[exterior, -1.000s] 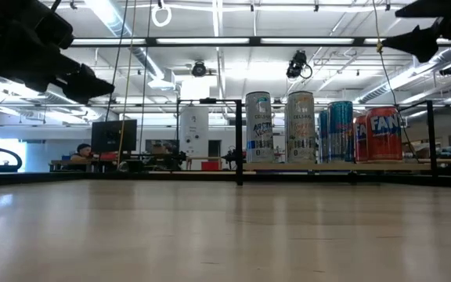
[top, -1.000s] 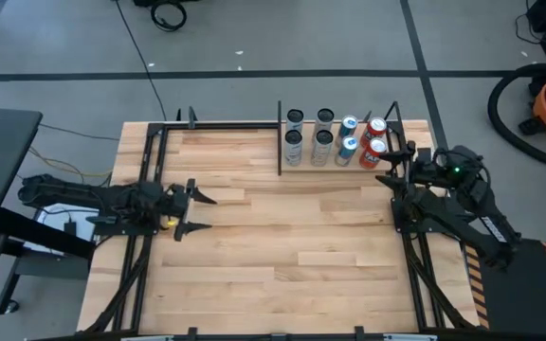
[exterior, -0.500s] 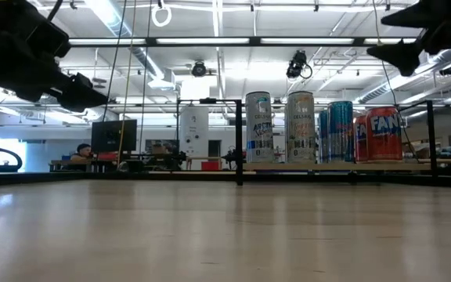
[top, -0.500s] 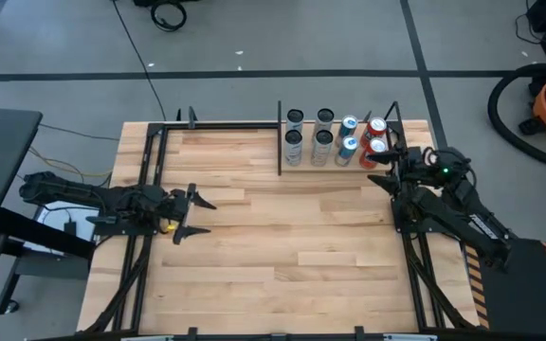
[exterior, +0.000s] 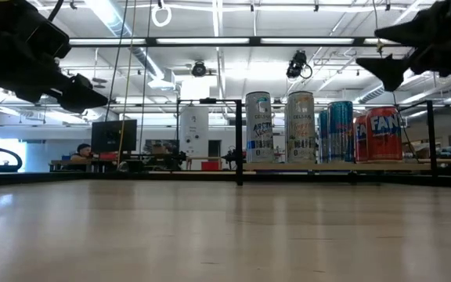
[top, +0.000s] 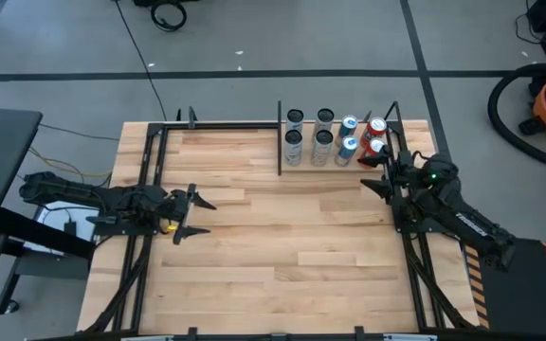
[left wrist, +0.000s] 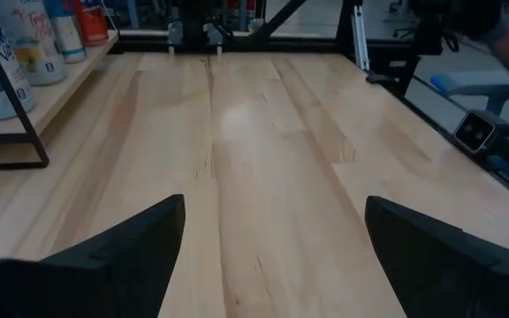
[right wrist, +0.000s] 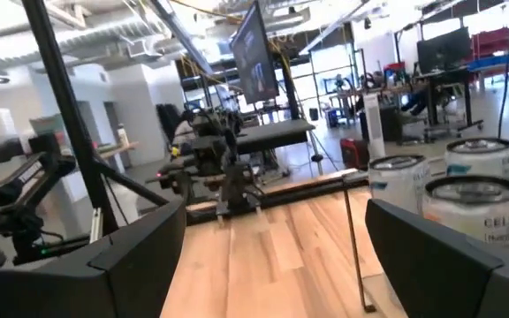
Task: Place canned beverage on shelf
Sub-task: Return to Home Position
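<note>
The shelf [top: 308, 168] stands at the table's far right. On it stand several cans upright on their bases: white ones [top: 294, 139], blue ones [top: 348, 145] and red ones [top: 375, 147]. In the low view the red can [exterior: 384, 133] is the rightmost one. My right gripper [top: 373, 173] hovers open and holds nothing. It is just near of the shelf's right end, above can height in the low view [exterior: 376, 48]. My left gripper [top: 202, 215] is open over the table's left side, with bare wood between its fingers [left wrist: 272, 256].
Bare planked tabletop [top: 292, 237] stretches between the two arms. Black frame rails run along the table's left [top: 145, 180] and right [top: 408, 256] sides. A black post [top: 280, 137] marks the shelf's left end. In the low view, a person [exterior: 81, 150] sits far back in the room.
My right gripper has come down and moved toward the table's left, ending just near of the shelf's right end. Its fingers have stayed apart. The cans have not moved.
</note>
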